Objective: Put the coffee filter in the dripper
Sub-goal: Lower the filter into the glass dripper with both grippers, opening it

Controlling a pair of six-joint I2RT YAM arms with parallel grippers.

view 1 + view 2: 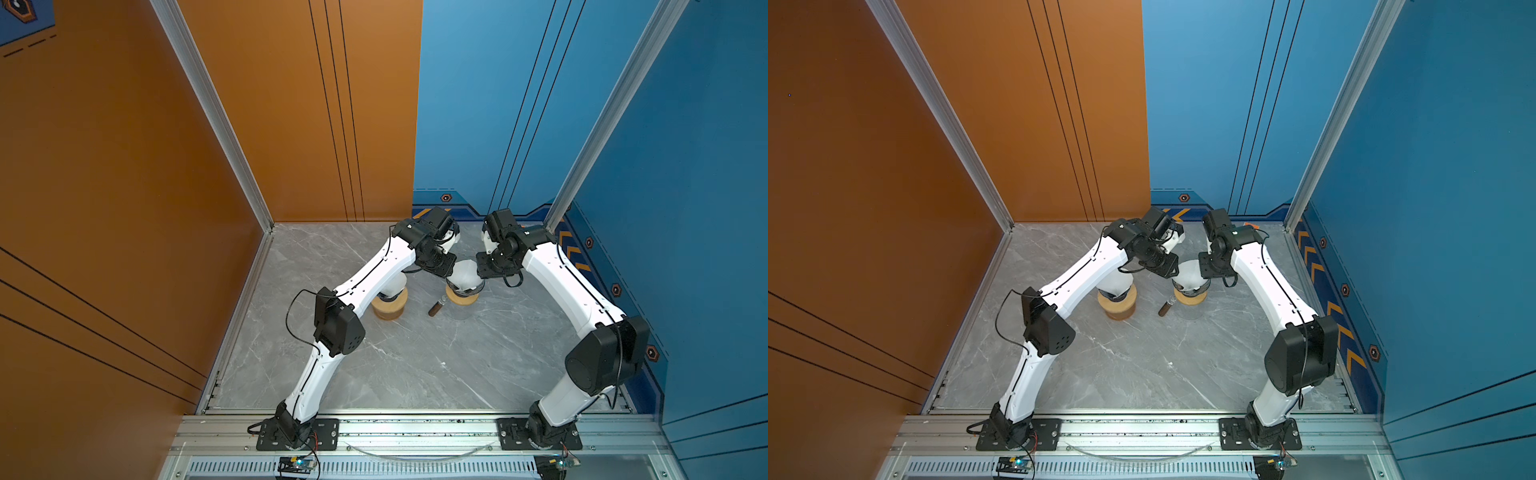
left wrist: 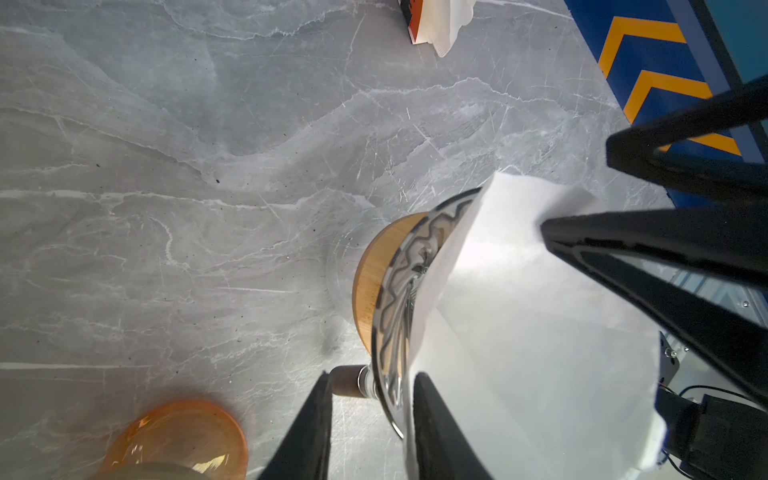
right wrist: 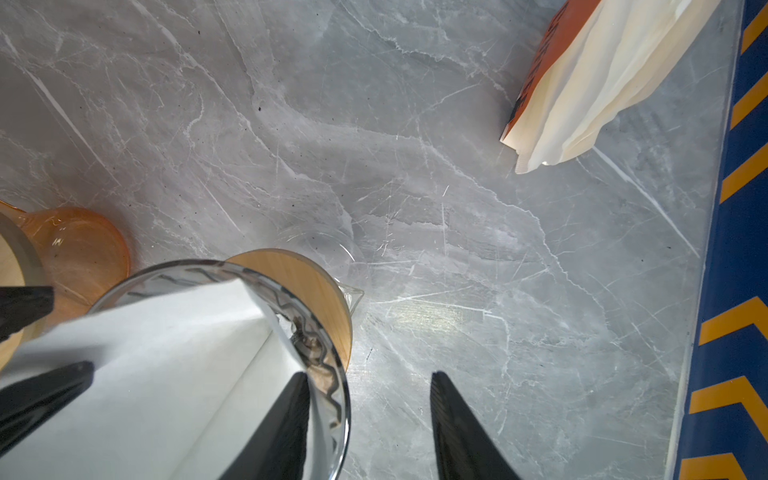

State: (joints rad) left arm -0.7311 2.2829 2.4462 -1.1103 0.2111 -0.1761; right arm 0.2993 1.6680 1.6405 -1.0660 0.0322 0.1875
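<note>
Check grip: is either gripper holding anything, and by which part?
Nothing looks held. The left gripper and right gripper both stand open, each astride the dripper rim. The filter sits inside, unclamped.

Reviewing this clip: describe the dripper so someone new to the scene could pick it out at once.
Look to the far middle of the grey marble table. The dripper stands there: clear ribbed glass on a round wooden collar, with a white paper filter sitting in it. The vessel to its left is orange glass, not clear.
</note>
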